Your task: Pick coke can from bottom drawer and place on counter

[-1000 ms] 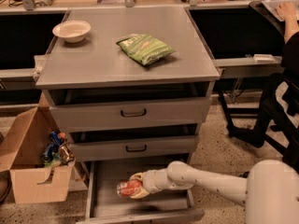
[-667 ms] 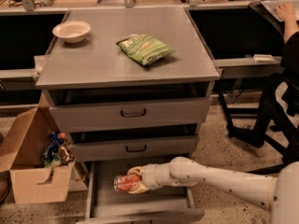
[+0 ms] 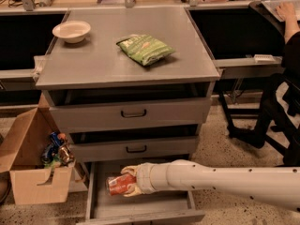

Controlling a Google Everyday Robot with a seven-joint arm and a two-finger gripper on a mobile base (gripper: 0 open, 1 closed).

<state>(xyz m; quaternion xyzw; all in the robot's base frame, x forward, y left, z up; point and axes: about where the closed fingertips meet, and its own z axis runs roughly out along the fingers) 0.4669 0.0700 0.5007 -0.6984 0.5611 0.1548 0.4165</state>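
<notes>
The coke can, red with a silver end, is held on its side above the open bottom drawer, left of the drawer's middle. My gripper reaches in from the right on a long white arm and its fingers are shut around the can. The counter, the grey top of the three-drawer cabinet, is well above.
A green snack bag and a white bowl lie on the counter. Two shut drawer fronts with black handles hang above the open drawer. A cardboard box with clutter stands at the left. A seated person's chair is at the right.
My gripper and the can have risen and shifted left above the bottom drawer, and the arm reaches further in.
</notes>
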